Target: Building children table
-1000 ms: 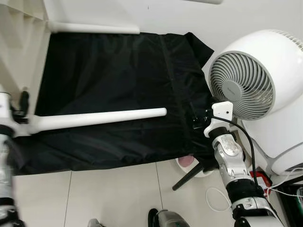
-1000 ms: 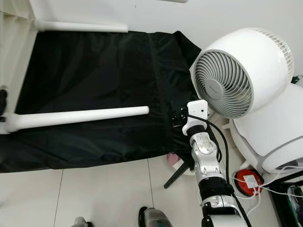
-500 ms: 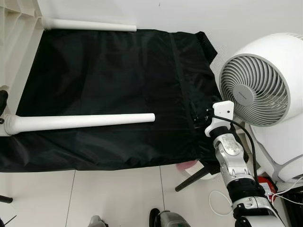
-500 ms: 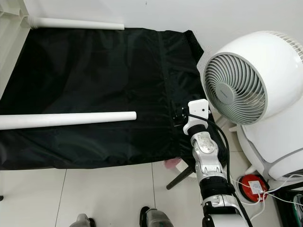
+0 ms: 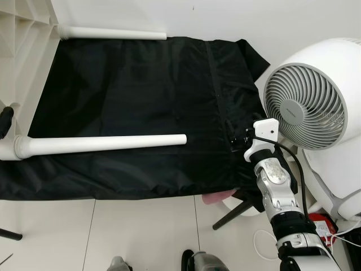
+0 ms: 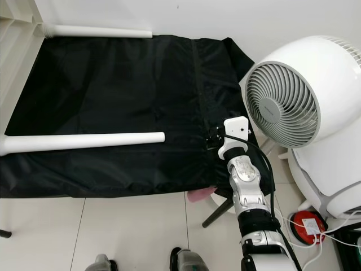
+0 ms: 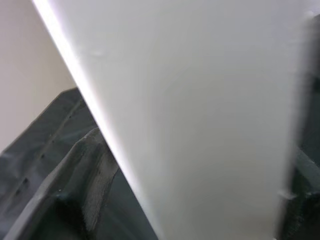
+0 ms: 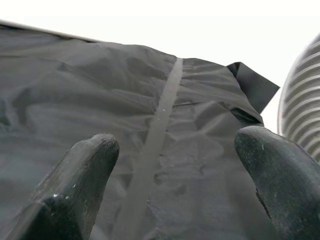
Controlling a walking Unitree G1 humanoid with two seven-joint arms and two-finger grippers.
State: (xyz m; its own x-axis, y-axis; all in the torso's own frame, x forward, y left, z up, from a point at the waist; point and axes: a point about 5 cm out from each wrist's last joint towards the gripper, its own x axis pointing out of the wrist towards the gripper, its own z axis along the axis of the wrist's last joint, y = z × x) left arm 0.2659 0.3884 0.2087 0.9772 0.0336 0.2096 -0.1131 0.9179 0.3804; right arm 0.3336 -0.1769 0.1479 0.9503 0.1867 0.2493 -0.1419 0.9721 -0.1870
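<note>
A black fabric sheet (image 5: 130, 107) is spread across the centre of the head views. A round white grille fan (image 5: 307, 104) stands at the right edge. A long white cylindrical table leg (image 5: 101, 144) lies across the sheet at mid-left; a second white tube (image 5: 113, 33) lies along the upper edge. The right gripper (image 8: 170, 190) is held wide apart over the sheet. The left gripper's (image 5: 5, 121) state cannot be told.
</note>
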